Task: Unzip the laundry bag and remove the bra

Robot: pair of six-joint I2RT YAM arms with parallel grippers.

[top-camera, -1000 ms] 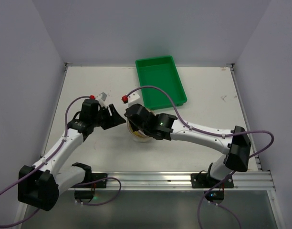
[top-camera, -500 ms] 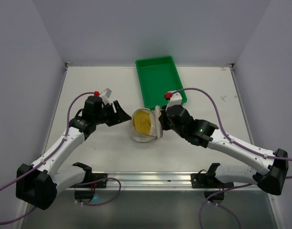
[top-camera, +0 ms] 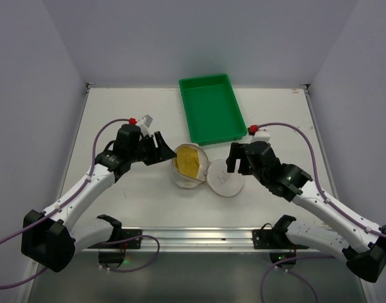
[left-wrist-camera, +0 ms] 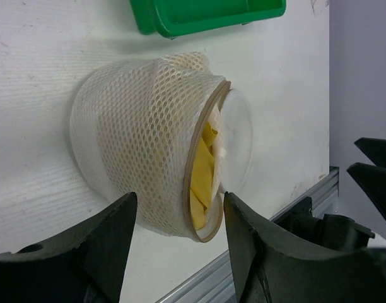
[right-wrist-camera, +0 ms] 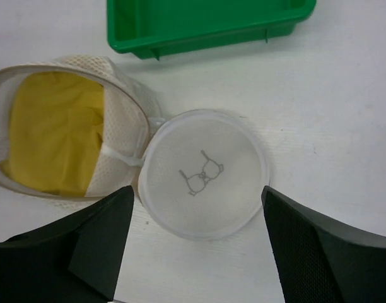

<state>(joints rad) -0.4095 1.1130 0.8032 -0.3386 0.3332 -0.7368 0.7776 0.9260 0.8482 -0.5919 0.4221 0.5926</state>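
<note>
Top view: laundry bag (top-camera: 188, 165) sits mid-table (top-camera: 117, 113), just in front of the near short end of the green tray (top-camera: 212, 108). Its mouth is open and tipped up. The flap lid (top-camera: 225, 180) lies flat on the table at the bag's right, joined at the rim. Yellow fabric, most likely the bra (top-camera: 189, 161), fills the bag's opening.

Left gripper (top-camera: 160, 150) is at the bag's left side, jaws partly spread, nothing held. Right gripper (top-camera: 236, 165) is above the lid's far right edge, jaws wide, nothing held.

Right wrist view only: small dark line emblem (right-wrist-camera: 201, 175) at the lid's centre, and a thin white strip tying the lid to the bag rim. The lid lies well below the two fingers of the right gripper (right-wrist-camera: 196, 192).

Left wrist view only: the bag's mesh side wall and tan wire rim in profile, with the yellow showing edge-on in the mouth.

Limits: the left gripper (left-wrist-camera: 179, 202) frames the bag's lower side, but contact with the mesh cannot be judged. The tray is cut off at the top in both wrist views. No cups, straps or other shape of the garment can be made out.
</note>
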